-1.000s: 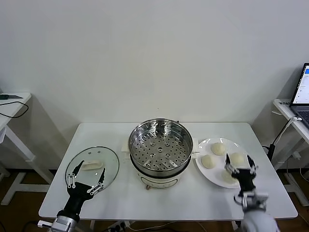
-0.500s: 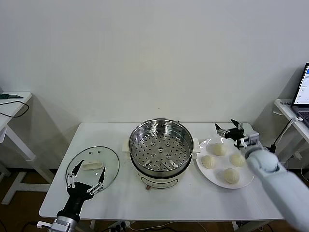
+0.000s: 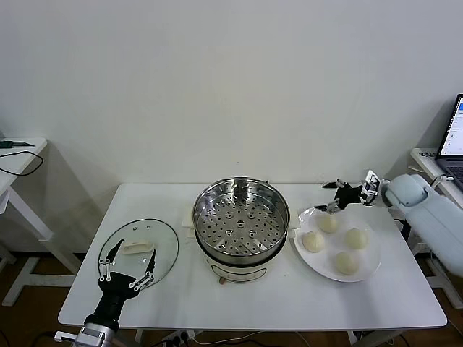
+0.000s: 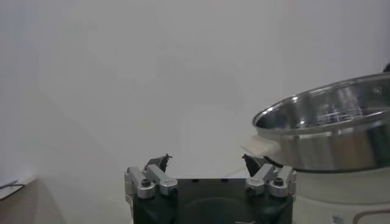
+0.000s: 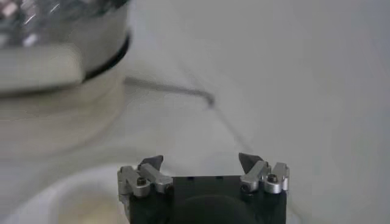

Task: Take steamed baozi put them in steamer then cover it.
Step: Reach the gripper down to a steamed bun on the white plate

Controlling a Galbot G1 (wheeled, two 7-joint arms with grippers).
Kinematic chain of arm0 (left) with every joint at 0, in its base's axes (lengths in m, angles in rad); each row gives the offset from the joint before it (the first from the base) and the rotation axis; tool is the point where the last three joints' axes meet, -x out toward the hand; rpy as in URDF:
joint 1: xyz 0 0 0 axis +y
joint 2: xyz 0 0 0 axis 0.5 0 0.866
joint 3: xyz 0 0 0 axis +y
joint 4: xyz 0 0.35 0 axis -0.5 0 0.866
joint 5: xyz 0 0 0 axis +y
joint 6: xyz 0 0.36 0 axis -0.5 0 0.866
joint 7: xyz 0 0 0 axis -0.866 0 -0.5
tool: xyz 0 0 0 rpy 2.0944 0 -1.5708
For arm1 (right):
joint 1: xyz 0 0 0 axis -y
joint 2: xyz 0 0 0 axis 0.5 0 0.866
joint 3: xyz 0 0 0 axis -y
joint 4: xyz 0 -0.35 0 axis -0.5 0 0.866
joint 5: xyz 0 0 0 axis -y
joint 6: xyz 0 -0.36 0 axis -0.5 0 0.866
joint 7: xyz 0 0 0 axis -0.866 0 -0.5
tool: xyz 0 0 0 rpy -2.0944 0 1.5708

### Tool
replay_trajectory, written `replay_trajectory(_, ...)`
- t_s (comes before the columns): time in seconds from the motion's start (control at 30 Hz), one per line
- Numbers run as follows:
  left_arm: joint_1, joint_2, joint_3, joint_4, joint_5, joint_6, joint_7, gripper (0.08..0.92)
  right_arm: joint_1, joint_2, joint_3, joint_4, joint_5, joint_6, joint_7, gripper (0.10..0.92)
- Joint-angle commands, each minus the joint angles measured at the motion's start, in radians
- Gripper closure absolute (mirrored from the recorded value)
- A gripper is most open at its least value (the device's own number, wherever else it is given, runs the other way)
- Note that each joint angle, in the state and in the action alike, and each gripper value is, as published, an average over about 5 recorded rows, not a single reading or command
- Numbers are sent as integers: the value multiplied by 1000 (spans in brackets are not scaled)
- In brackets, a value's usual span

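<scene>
The steamer [image 3: 241,224] stands uncovered at the table's middle, its perforated tray bare; it also shows in both wrist views [image 4: 329,134] [image 5: 55,61]. Several baozi [image 3: 327,223] lie on a white plate [image 3: 371,267] to its right. The cover [image 3: 155,235], a glass lid with a white handle, lies flat to the left. My left gripper [image 3: 134,254] [image 4: 206,163] hangs open over the lid's near part. My right gripper [image 3: 329,196] [image 5: 201,161] is open and empty, pointing left above the plate's far edge, just over the farthest bun.
A thin cord [image 5: 170,88] lies on the table behind the steamer. A side table with a laptop [image 3: 454,141] stands at the right, close to my right arm. Another side table [image 3: 18,155] stands at the left. A white wall is behind.
My right arm has swung from the plate's near edge round to the far right, and its gripper now points left over the plate's far rim. The left arm has not moved.
</scene>
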Motion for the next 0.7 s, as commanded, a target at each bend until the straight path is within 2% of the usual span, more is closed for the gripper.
replay_trajectory(0.03,3,-1,0,-1,0,0,-1,177,173,56,-186,-146,-252,23,-241,203)
replay_trajectory(0.33,15,-10,-3,5,0,-5,-6,177,163,181,-205,-270,-340,72,-195,203)
replay_trajectory(0.7,19,-15,-2,6,-1,-6,-13,177,132,254,-165,-338,-393,82,-130,203)
